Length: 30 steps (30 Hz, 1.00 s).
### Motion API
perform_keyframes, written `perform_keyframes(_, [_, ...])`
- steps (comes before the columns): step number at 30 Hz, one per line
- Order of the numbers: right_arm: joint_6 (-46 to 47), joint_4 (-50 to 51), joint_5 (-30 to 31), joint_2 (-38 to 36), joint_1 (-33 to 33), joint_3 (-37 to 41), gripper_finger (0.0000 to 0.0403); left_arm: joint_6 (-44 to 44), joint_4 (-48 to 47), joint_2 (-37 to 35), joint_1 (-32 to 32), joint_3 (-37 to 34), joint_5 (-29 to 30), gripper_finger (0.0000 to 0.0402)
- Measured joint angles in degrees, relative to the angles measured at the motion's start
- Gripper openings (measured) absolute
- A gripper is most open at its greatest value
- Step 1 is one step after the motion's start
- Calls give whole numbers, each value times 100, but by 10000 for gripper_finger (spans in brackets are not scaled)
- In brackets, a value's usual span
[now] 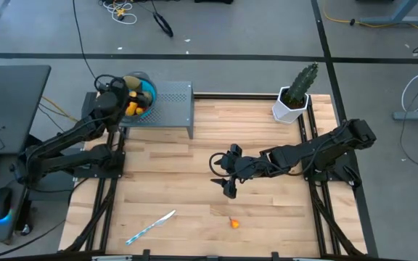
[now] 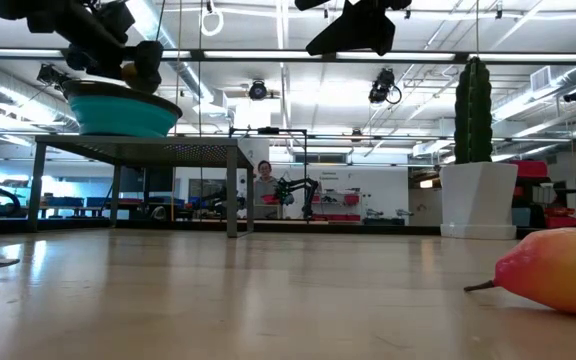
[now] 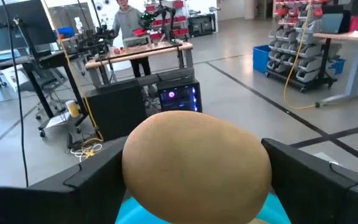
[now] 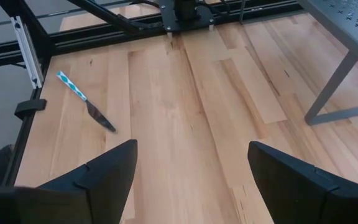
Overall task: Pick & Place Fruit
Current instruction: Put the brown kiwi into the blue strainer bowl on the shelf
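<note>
Left to right across the high view. The left gripper (image 1: 125,94) hangs over the teal bowl (image 1: 149,92), which stands on a grey perforated stand (image 1: 173,101) at the table's (image 1: 267,159) far left corner. In the left wrist view an olive-brown oval fruit (image 3: 196,165) sits between the two dark fingers (image 3: 303,171), which are spread wide to either side of it, above the bowl; whether they press on it cannot be told. Yellow-orange fruit (image 1: 133,109) lies in the bowl. A white-and-blue knife (image 1: 151,226) lies near the front edge. The right gripper (image 1: 223,174) hovers mid-table, fingers apart and empty. A small orange-red fruit (image 1: 234,223) lies on the wood nearer the front edge, apart from it. A cactus (image 1: 296,94) in a white pot stands at the far right corner.
</note>
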<state>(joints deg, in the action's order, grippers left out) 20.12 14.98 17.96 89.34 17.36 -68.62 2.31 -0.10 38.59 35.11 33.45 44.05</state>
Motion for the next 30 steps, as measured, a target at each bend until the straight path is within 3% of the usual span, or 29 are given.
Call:
perform_keyframes(9, [0,-31,0,2,0,2,316,737,-41,0,-2,0,-2,354])
perform_keyframes(24, [0,-70,0,2,-1,2,315,795,-153,0,-2,0,-162,354])
perform_keyframes(30, [0,-68,0,2,-2,2,315,706,-153,0,-2,0,32,356])
